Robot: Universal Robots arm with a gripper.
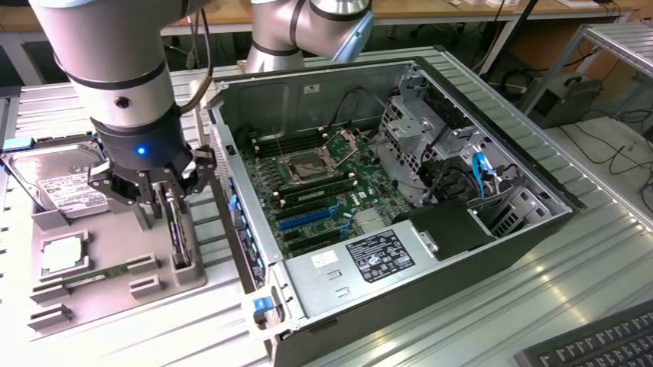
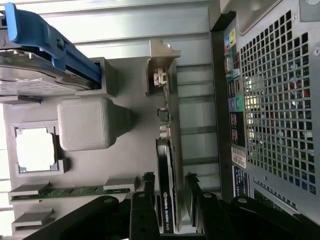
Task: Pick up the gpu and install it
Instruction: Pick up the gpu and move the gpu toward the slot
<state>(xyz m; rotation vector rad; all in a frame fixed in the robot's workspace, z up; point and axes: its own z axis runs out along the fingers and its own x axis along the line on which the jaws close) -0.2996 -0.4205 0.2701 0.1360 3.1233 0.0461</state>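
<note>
A: Listing the grey moulded tray (image 1: 102, 294) on the ribbed metal worktop (image 1: 571, 252). First item?

B: One gpu (image 1: 180, 238), a thin dark circuit card with a silvery end bracket. It stands on edge in a slot along the tray's edge nearest the open black computer case (image 1: 408, 191).

A: Tool?

B: One black gripper (image 1: 164, 210), low over that slot. Its jaws are part open, one finger on each side of the card, with nothing clamped.

A: Remainder?

B: Silver hard drive with white label (image 1: 56, 187), at one end of the tray. Square silver processor chip (image 1: 63, 254), mid-tray. Slim green memory stick (image 1: 97, 274), just beside the chip.
</note>
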